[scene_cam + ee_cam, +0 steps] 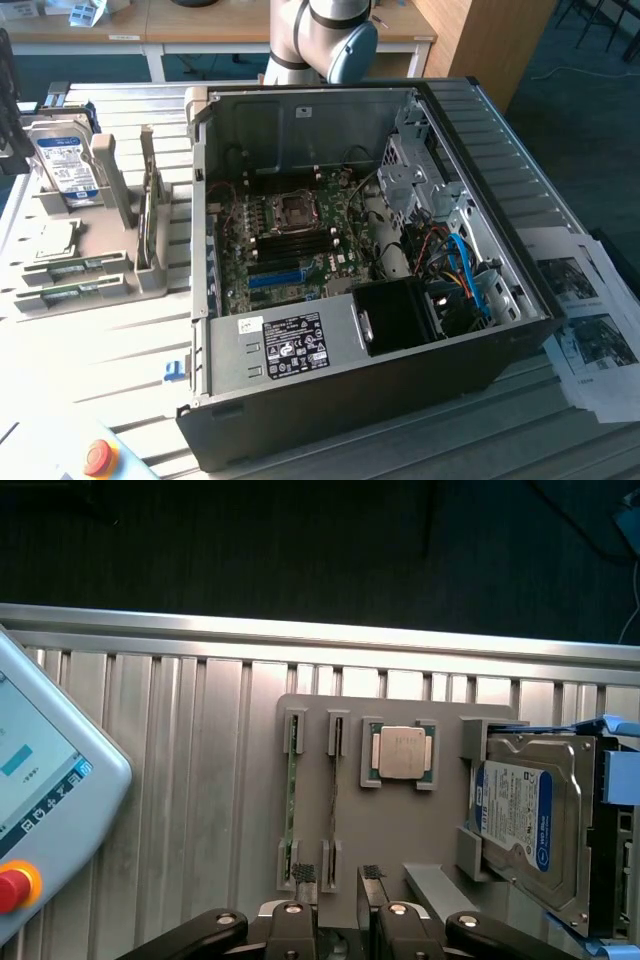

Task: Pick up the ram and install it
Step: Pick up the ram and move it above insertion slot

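Observation:
Two ram sticks stand on edge in the slots of a grey parts holder [390, 830]: one ram stick [291, 805] and a second [335, 810] beside it. In the exterior view, the same ram sticks [75, 268] lie at the holder's near end. My gripper [338, 878] hovers well above that end of the holder, open, nothing between its fingertips [305, 872]. The open computer case [480, 130] lies in the middle of the table, its green motherboard [290, 240] and dark memory slots exposed.
The holder also carries a processor chip [402, 752] and a silver hard drive [525, 820] with a blue-white label. A teach pendant [40, 810] with a red stop button lies on the ribbed table. Printed sheets [590, 330] lie at the exterior view's right.

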`<action>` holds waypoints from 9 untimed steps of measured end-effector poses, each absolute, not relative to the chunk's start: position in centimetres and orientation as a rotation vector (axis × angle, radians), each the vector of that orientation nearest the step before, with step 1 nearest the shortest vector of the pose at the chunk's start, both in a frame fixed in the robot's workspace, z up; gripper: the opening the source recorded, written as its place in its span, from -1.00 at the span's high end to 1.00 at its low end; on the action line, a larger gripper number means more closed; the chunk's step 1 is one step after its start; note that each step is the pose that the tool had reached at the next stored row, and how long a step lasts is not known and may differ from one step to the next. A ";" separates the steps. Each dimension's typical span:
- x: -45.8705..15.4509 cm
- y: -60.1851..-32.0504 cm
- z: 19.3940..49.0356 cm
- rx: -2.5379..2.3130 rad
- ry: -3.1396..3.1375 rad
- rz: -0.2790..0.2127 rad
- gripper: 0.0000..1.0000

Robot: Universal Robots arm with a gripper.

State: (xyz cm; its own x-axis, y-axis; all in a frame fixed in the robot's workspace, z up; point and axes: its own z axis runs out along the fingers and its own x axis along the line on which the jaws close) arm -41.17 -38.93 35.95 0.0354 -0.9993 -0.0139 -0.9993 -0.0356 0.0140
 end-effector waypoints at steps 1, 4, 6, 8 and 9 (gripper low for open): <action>-41.2 -38.9 35.9 2.260 -2.181 -0.031 0.41; -41.2 -38.9 35.9 2.260 -2.181 -0.031 0.41; -41.2 -38.9 35.9 2.260 -2.181 -0.031 0.41; -41.2 -39.0 35.8 2.260 -2.181 -0.031 0.41; -41.2 -39.0 35.8 2.260 -2.181 -0.031 0.41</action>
